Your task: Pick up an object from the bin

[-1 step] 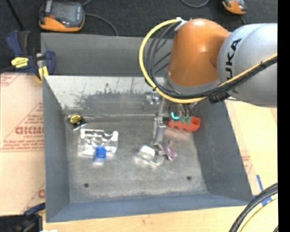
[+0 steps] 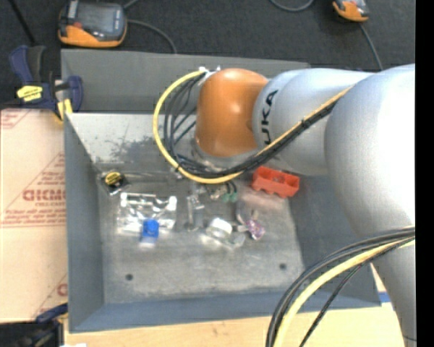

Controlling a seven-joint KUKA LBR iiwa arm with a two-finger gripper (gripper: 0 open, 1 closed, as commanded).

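Grey metal bin (image 2: pixel 202 273): the near strip of floor was bare.

Next row back, left to right:
- clear crumpled plastic packet with a blue piece inside (image 2: pixel 147 220)
- small whitish translucent lump (image 2: pixel 218 231)
- small purple-pink trinket (image 2: pixel 254 228)

The gripper (image 2: pixel 196 212) hung low beneath the arm's orange cover, in the gap between packet and whitish lump, close to both. Contact with either was not discernible. Open or closed: could not tell, the arm hid it. Nothing was seen held.

Farther back, an orange-red plastic block (image 2: pixel 276 183) lay at right and a small yellow-and-black object (image 2: pixel 113 179) at left, towards the far wall.

Risk (my judgement): the gripper sat over the gap, so a closure might catch only floor. It might also pinch a packet edge that slips out on lifting. A sideways brush could push the whitish lump away.
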